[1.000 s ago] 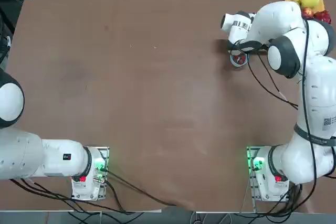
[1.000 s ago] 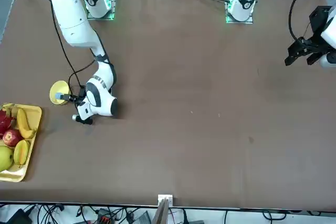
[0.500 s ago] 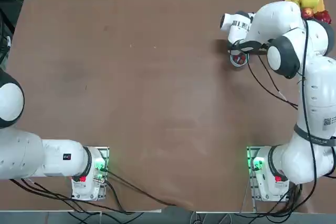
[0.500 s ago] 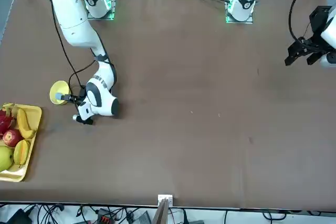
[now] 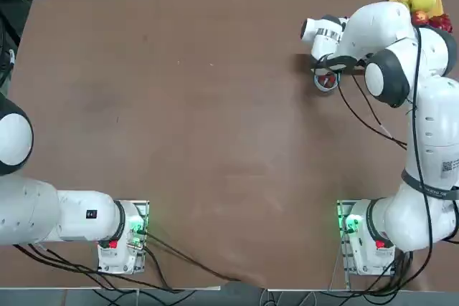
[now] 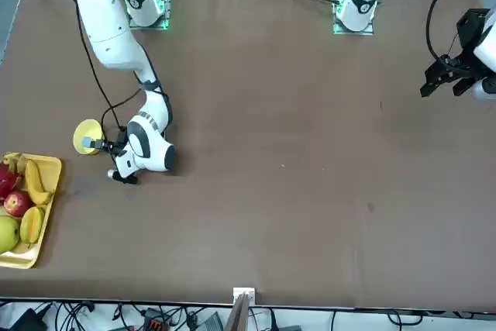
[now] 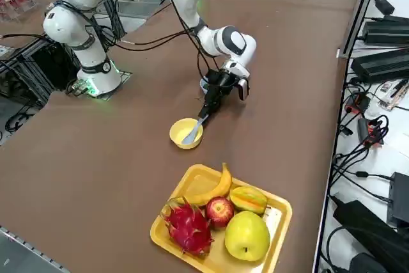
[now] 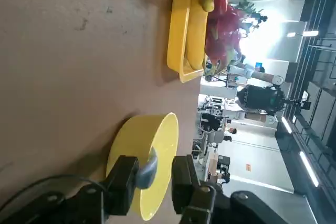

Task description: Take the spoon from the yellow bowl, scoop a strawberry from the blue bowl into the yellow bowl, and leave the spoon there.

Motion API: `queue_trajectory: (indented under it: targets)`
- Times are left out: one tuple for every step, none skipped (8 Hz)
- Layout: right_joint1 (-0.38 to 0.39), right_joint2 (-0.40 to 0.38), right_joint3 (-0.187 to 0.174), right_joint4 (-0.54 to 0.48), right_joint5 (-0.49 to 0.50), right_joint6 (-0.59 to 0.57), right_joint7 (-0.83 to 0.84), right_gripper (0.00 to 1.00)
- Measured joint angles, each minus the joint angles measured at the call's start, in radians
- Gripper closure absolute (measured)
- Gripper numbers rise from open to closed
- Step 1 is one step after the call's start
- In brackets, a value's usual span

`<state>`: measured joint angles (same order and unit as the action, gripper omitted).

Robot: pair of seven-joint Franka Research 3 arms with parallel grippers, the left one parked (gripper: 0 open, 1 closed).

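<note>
The right gripper [image 8: 156,167] is at the yellow bowl [image 8: 123,141] — fingers apart, spoon [image 8: 148,170] between them. The spoon leans in the bowl — handle toward the gripper.

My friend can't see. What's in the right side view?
The robot's right tool reaches down at a pale spoon leaning in a small yellow bowl. Nearby, a yellow tray holds a banana, a red apple and other fruit, all on a brown table.

Bowl [image 7: 179,142] bright yellow; spoon [image 7: 191,134] pale blue-grey; tabletop [image 7: 108,177] plain brown.
</note>
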<state>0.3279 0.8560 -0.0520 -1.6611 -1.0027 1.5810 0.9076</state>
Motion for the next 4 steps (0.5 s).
queue_trajectory:
  targets:
    - [0.000,0.000,0.000,0.000,0.000,0.000,0.000,0.58]
    - [0.000,0.000,0.000,0.000,0.000,0.000,0.000,0.58]
    - [0.000,0.001,0.000,0.000,0.000,0.000,0.000,0.60]
    - [0.000,0.002,0.000,0.000,0.000,0.000,0.000,0.60]
